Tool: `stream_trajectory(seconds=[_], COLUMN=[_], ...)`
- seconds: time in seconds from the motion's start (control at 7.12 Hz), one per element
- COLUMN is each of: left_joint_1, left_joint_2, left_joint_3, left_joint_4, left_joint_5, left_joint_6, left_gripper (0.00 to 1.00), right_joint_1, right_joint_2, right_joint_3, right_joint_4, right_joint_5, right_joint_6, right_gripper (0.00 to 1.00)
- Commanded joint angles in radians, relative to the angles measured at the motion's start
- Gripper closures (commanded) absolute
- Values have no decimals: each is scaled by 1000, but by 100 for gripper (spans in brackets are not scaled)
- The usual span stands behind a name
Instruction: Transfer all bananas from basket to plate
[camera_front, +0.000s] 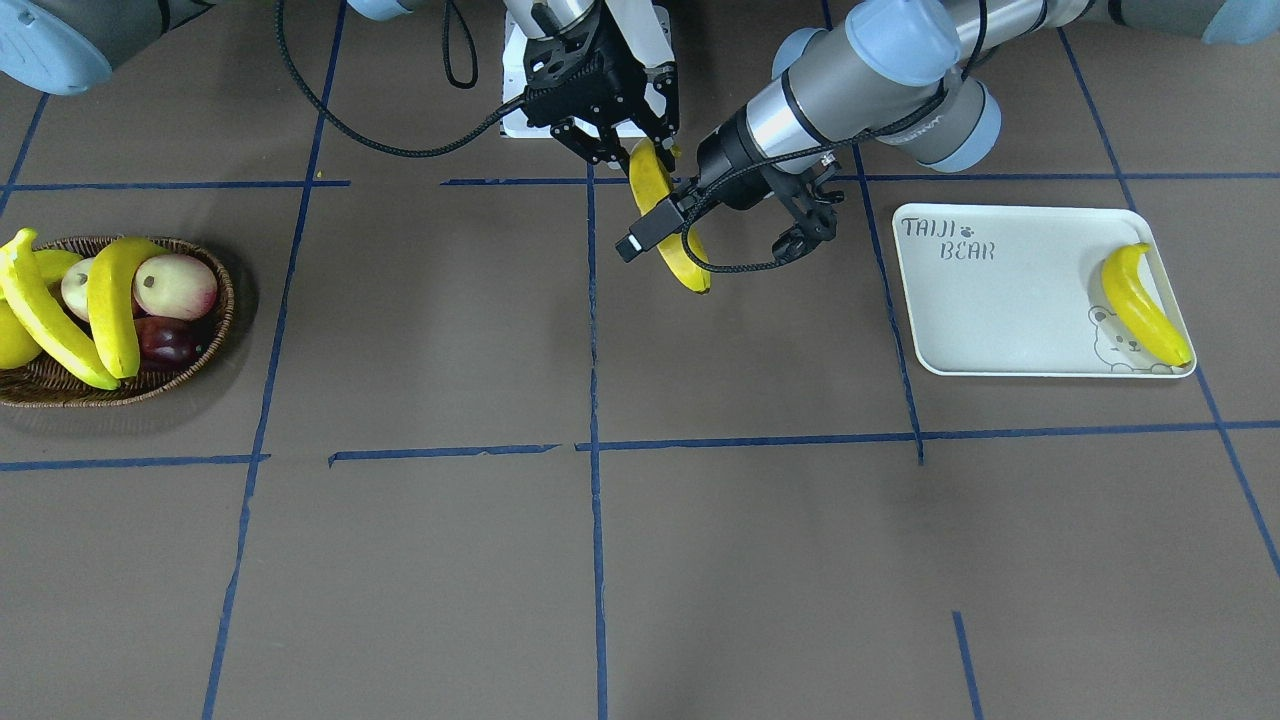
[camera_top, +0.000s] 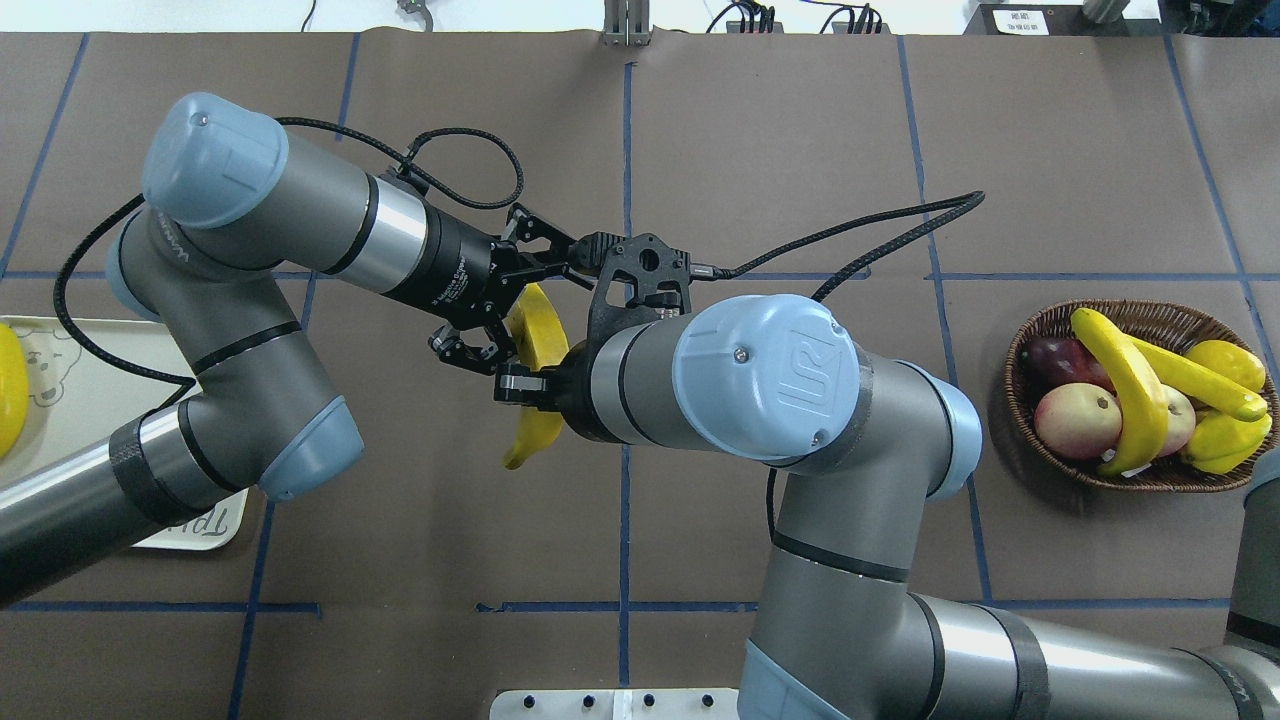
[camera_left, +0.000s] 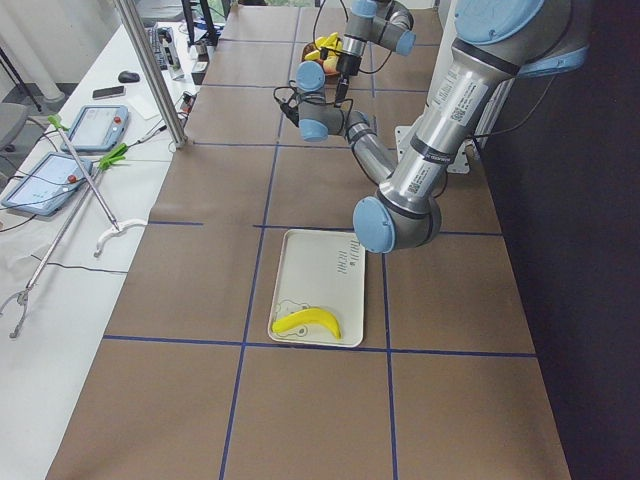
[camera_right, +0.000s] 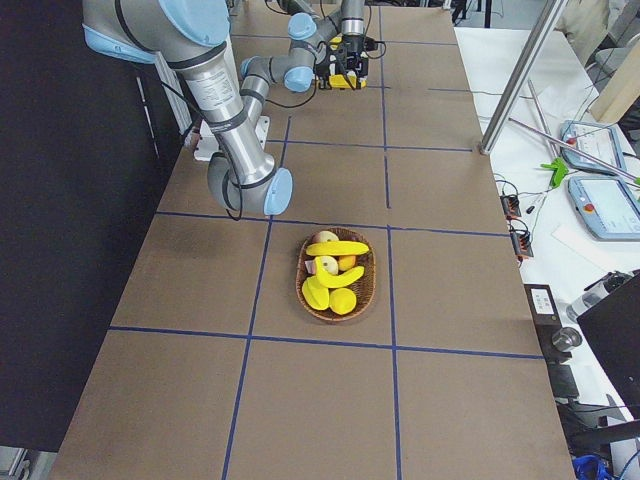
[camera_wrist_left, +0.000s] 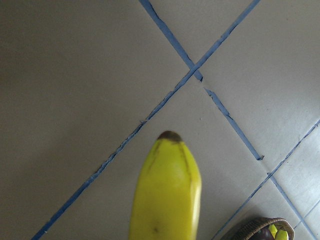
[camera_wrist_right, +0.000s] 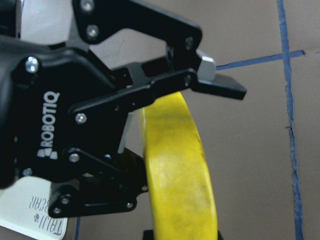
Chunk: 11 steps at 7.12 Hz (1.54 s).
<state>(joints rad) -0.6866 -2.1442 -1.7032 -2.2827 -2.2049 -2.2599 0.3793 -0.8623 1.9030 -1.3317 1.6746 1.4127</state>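
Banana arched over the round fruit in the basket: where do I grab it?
Grip the banana around its raised middle, coming straight down: it lies topmost, so its sides are probably free there, while its ends reach the basket rim.

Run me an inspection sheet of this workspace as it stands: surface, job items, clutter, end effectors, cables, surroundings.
Surface: table, brown cover with a blue tape grid.
Job's things: plate holds one plate banana; basket holds several basket bananas; held banana is in the air mid-table.
Clutter: pink fruit and red fruit in the basket.
End effectors: right end effector shut on one end of the held banana; left end effector open, a finger either side of that banana.
Cables: right cable arcs above the table; left cable loops beside the held banana.
Surroundings: bench with tablets alongside the table.
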Motion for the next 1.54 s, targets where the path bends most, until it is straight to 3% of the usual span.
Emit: stream_trajectory(seconds=[0.0,0.28,0.42,0.7,0.98,1.12,1.4], left_joint_1=[2,-2,-4,-7,-39,-98,-233], left_joint_2=[4,10,16,47,91,140,295], left_joint_3=[-4,-10,-9,-9,-7,-9,-10], left_joint_4=[-1,-1,-1,-1,-1,-1,3], left_joint_5=[-1,-4,-4,-4,-7,-39,-126], left_joint_6=[-27,-26,-26,-13,0,61,321], left_gripper=[100,100,100,100,100,100,100], right_joint_1=[0,3,15,131,248,292,377], right_joint_2=[0,-1,-4,-29,-90,-145,-207], right_joint_3=[2,13,24,72,125,122,133], right_joint_4=[2,0,-9,-74,-149,-159,-344], right_joint_5=[2,4,20,219,359,384,393], right_joint_6=[-3,-1,-3,-3,-17,-36,-293], right_gripper=[87,1,1,1,1,1,1])
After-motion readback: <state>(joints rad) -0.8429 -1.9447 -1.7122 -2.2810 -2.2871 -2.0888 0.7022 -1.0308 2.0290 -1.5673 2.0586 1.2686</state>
